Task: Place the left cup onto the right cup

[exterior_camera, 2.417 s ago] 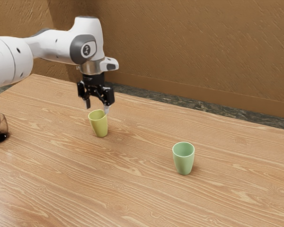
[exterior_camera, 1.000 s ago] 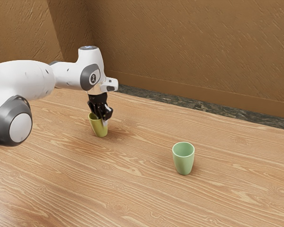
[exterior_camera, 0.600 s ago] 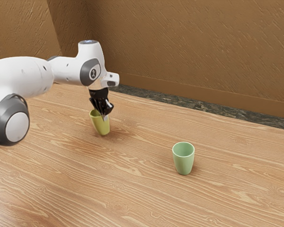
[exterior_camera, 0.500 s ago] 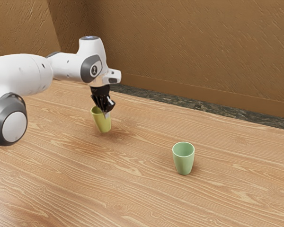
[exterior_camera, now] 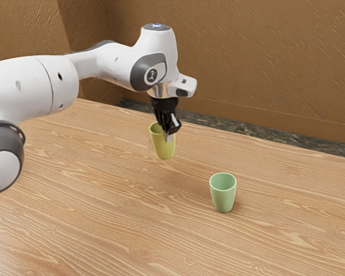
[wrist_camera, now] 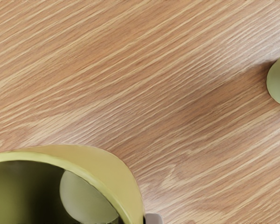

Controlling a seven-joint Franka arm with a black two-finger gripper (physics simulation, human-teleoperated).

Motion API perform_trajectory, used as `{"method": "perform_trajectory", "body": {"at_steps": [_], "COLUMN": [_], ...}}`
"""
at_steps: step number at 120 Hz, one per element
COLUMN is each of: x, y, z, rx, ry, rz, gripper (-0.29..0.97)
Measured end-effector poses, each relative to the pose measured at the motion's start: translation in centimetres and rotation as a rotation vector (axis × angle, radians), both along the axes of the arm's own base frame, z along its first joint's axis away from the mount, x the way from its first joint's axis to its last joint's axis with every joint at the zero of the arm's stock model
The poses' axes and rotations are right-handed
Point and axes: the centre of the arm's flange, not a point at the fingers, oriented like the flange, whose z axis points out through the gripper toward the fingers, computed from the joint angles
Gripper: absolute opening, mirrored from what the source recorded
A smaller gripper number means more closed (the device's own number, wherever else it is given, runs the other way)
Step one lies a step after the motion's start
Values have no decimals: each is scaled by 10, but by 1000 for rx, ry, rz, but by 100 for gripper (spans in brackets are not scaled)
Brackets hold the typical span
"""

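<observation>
Noted since the first picture: my hand (exterior_camera: 168,127) has come down onto the yellow-green cup (exterior_camera: 163,144), clamped its fingers across the rim, and raised the cup off the bench (exterior_camera: 75,218). The cup formerly stood on the surface. It now hangs clear of it, slightly tilted, carried along the bench's far side toward the exterior view's right. Its gap to the green cup (exterior_camera: 222,191) has narrowed.

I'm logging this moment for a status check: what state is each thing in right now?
yellow-green cup: gripped at its rim, lifted off the table, mouth up, empty.
green cup: upright on the table, empty, apart from the held cup.
gripper: shut on the yellow-green cup's rim.
table: bears the green cup.
</observation>
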Motion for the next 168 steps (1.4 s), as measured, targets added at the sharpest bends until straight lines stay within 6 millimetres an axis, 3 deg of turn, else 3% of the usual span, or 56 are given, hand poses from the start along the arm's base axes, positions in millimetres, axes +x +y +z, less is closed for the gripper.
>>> {"method": "perform_trajectory", "body": {"at_steps": [27,44,66,93,168], "x": [-32,-54,-69,-66,-39], "y": [-98,-147,-182,-201,-198], "z": [13,26,29,25,-35], "rx": [-6,-7,2,25,68], "ry": [-4,-27,-42,-66,-39], "rz": [-132,-196,-232,-234,-175], "gripper": [-11,-11,-11,-11,-11]}}
